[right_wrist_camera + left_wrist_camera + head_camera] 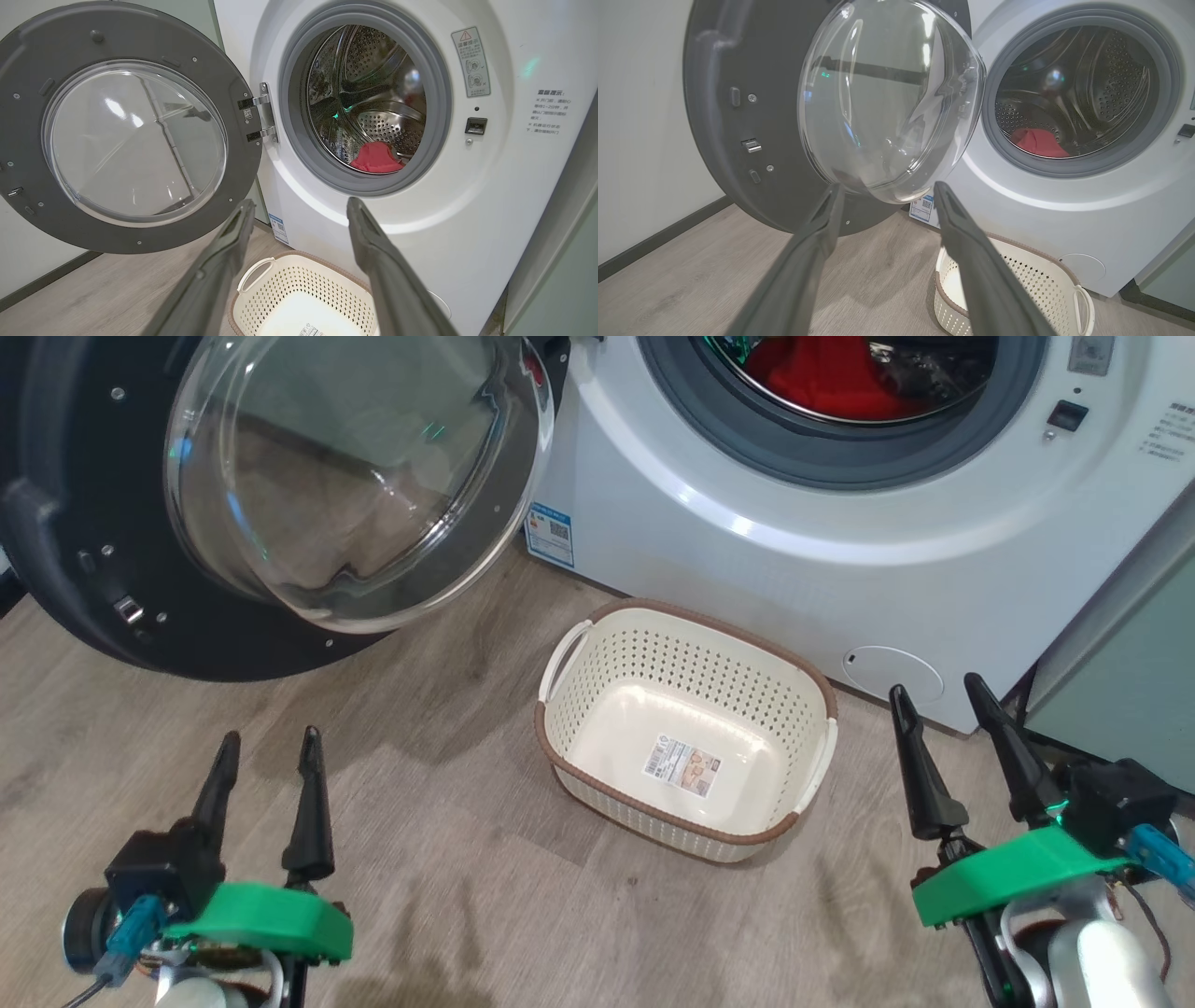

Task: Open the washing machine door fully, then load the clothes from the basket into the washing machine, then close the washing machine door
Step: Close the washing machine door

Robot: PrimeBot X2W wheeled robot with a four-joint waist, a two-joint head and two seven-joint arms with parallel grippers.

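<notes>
The washing machine [747, 495] [1064, 205] [490, 196] stands at the back with its door [280, 495] [794, 112] [117, 135] swung wide open to the left. The red clothes [822, 378] [1038, 142] [376, 157] lie inside the steel drum. On the floor in front sits the cream basket [691, 728] [1017, 289] [299, 298], holding nothing but its label sticker. My left gripper [269, 749] [887, 191] is open, low at the left, below the door. My right gripper [938, 695] [299, 207] is open, right of the basket, holding nothing.
A pale green cabinet [1130, 653] [556, 261] stands right of the washer. A white wall with a dark skirting [649, 140] runs behind the open door. Wood-look floor [448, 859] spreads between the grippers and the basket.
</notes>
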